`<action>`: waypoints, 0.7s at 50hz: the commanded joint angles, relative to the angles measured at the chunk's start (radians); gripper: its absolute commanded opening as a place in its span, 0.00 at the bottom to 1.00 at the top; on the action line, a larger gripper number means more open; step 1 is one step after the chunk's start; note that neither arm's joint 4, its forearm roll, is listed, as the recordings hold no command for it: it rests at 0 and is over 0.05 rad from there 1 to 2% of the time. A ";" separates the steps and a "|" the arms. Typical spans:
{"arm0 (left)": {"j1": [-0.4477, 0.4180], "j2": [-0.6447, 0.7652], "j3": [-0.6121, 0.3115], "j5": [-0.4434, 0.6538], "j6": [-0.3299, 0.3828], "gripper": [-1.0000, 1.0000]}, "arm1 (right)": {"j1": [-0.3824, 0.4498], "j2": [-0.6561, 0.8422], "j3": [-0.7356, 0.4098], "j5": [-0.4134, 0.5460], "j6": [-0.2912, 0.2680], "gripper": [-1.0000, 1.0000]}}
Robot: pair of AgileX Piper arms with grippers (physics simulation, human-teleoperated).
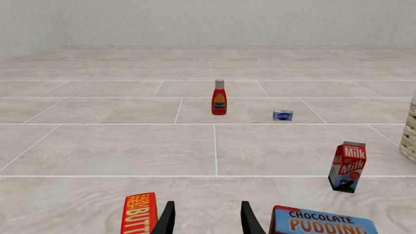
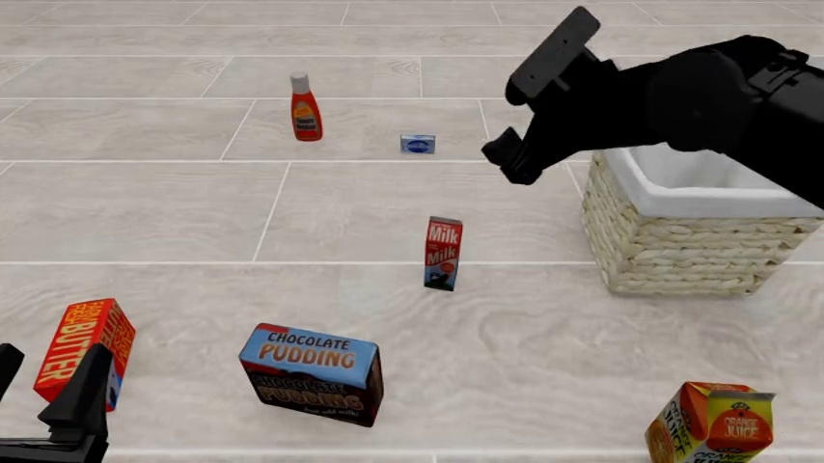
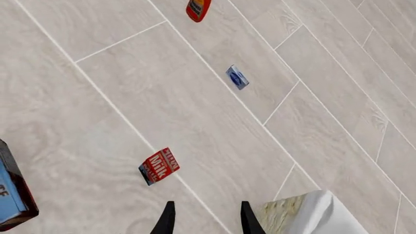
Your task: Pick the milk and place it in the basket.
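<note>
The milk [image 2: 443, 253] is a slim red carton with a dark blue base, standing upright on the tiled surface left of the basket [image 2: 682, 236]. The left wrist view shows the milk [image 1: 348, 166] ahead and off to one side, with a sliver of the basket [image 1: 410, 139] at the frame edge. My right gripper [image 2: 505, 159] hangs high beside the basket's far left corner, open and empty. The right wrist view looks down on the milk [image 3: 159, 165], the basket rim [image 3: 312, 212] and the right gripper [image 3: 204, 222]. My left gripper [image 2: 45, 376] sits low at the near left, open [image 1: 206, 219].
A red butter box [image 2: 84, 349] stands right by the left gripper and a chocolate pudding box [image 2: 313, 371] lies just right of it. An orange juice carton [image 2: 715, 424] is at the near right. Farther off are a ketchup bottle [image 2: 305, 108] and a small blue box [image 2: 418, 144].
</note>
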 commanded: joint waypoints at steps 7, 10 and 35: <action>0.000 0.000 0.000 0.000 0.000 1.00 | 0.026 0.255 -0.235 0.165 0.010 1.00; 0.000 0.000 0.000 0.000 0.000 1.00 | 0.059 0.272 -0.243 0.172 0.038 1.00; 0.000 0.000 0.000 0.000 0.000 1.00 | 0.069 0.441 -0.254 0.095 0.073 1.00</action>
